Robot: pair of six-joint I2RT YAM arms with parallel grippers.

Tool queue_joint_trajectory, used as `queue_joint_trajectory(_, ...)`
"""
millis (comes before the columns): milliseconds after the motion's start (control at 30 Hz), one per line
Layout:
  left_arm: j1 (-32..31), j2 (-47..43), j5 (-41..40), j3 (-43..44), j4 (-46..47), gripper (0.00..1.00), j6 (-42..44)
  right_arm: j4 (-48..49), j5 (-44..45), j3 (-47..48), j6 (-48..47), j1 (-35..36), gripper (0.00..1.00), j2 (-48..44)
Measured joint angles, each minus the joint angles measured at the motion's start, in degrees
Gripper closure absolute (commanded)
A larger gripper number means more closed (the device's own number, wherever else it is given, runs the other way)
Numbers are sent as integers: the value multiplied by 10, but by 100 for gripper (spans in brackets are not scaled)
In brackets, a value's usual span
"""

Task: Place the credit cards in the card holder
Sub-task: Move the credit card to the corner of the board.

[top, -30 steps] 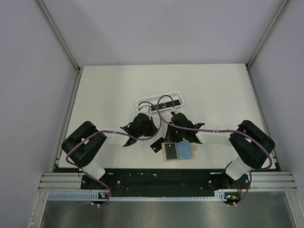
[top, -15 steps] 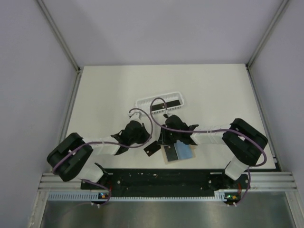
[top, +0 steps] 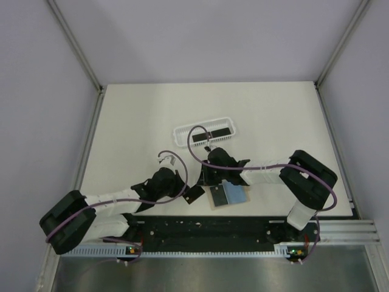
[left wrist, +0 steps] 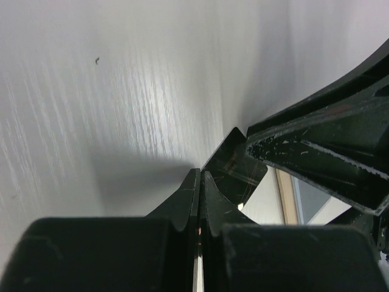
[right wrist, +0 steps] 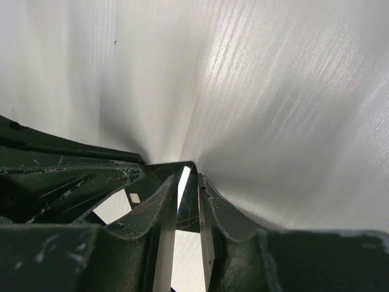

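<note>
Both arms have pulled back from the basket [top: 205, 135]; left pincer [top: 185, 191] clamps a card [top: 194, 194], right pincer [top: 209, 177] is part open beside it; they sit at 9 and 11 o'clock of the card holder [top: 230, 196], so a handover's next.

One white basket [top: 181, 134]. One tan holder [top: 230, 196]. Two arms, each with a single end effector: the left end effector [top: 184, 193] and the right end effector [right wrist: 187, 173]. Black cards: four, it seems. There are two cards [top: 211, 135] in the basket and a third card [top: 195, 194] at the left end effector. A fourth card sits in the holder. One tabletop [top: 273, 115].
</note>
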Motion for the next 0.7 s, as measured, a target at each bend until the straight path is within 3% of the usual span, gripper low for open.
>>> queue_joint_trajectory(433,-110,-51,-68,1,-98,100,-87,0,1,0,5,14,78,0)
queue_joint_trajectory(700,-128,-70,-91,8,-141,100,-117,3,6,-12,17,29,78,-9)
